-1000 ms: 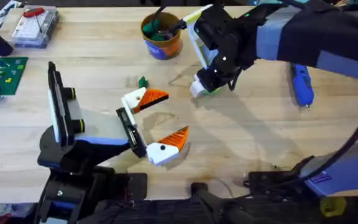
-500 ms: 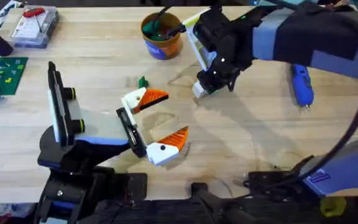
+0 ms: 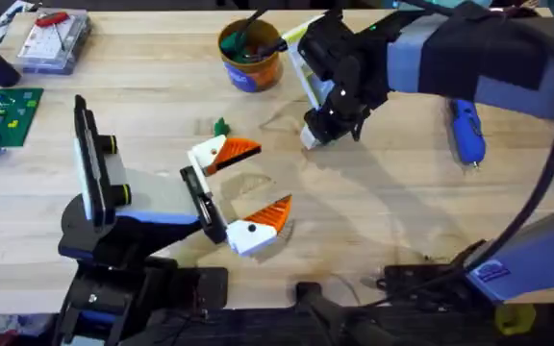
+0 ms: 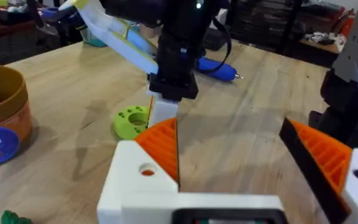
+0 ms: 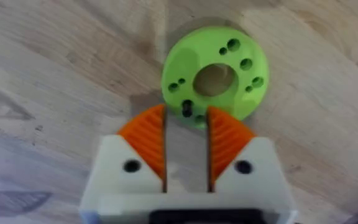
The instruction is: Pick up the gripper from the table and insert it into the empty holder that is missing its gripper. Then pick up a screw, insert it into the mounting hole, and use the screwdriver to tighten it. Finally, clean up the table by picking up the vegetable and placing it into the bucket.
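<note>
**Right pincer creeps toward the bases, poised over the green disc**

Since a second ago the right gripper has shifted slightly down the table, toward the bases; the left arm has not moved.

Nearest the bases, the left gripper lies low over the table with its orange-padded fingers spread wide apart and nothing between them. Bare wood lies open between and beyond its tips. A small dark green scrap sits just past its upper finger.

Beyond that, the right gripper points down at the table. In its wrist view the pads stand a narrow gap apart, not closed on anything, and the green disc lies flat on the wood right at their tips, its near rim just inside the gap. In the left wrist view the disc sits beside the white fingertip, apparently touching it. Toward the right arm's base is a broad stretch of bare table.

Out to the right of this gripper, well apart, the screwdriver lies on the wood near the table's right edge. Farther back and left of the gripper, near the far edge, stands the bucket, with dark and green items already in it.

At the far left edge rest a clear parts box and a green board.
</note>
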`<state>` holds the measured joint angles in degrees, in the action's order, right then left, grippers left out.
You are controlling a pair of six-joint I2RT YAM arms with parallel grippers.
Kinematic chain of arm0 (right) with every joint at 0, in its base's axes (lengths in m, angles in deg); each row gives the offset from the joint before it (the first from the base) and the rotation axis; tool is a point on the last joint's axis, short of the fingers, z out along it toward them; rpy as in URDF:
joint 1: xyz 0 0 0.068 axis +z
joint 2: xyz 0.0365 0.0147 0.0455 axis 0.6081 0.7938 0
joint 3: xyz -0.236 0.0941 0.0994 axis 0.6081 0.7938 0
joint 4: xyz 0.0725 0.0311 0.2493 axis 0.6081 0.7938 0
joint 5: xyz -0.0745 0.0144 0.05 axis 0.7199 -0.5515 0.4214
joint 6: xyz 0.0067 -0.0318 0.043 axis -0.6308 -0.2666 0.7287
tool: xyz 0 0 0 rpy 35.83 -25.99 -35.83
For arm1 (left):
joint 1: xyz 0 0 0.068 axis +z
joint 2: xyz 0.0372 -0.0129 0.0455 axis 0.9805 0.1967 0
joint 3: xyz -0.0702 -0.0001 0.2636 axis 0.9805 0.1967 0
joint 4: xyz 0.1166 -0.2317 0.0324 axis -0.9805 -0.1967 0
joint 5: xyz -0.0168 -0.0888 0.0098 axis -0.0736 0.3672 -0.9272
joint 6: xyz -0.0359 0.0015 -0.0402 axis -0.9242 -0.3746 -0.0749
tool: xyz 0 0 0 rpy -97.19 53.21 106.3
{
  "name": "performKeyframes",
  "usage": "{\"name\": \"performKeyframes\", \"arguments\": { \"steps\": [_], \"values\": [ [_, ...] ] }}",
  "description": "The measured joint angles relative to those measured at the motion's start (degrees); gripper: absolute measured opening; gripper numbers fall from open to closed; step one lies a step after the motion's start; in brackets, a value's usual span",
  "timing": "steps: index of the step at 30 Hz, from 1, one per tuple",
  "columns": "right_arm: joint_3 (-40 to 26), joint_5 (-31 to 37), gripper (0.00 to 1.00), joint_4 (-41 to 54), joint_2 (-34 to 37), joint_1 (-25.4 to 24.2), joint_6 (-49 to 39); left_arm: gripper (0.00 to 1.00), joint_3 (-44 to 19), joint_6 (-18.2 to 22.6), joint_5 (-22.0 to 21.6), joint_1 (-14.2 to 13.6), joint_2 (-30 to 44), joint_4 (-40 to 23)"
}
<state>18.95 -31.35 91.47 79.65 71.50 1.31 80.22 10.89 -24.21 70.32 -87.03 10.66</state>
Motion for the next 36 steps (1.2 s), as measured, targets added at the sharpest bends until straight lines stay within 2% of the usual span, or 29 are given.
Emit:
{"name": "performKeyframes", "arguments": {
  "steps": [3,23,26,29,36],
  "values": [
    [0.0,-0.1,0.205,-0.2,0.0,0.0,0.0,0.99,0.0,0.0,0.0,0.0,0.0,0.0],
    [0.0,-0.1,0.184,-1.6,0.0,0.0,-0.1,0.99,0.0,0.0,0.0,0.0,0.0,0.0],
    [0.0,-0.1,0.135,-1.6,0.0,0.0,-0.2,0.99,0.0,0.0,0.0,0.0,0.0,0.0],
    [0.0,-0.1,0.011,-1.6,0.0,0.0,-0.3,0.99,0.0,0.0,0.0,0.0,0.0,0.0],
    [0.0,-0.1,0.004,-1.6,0.0,0.0,-0.2,0.99,0.0,0.0,0.0,0.0,0.0,0.0]
  ]
}}
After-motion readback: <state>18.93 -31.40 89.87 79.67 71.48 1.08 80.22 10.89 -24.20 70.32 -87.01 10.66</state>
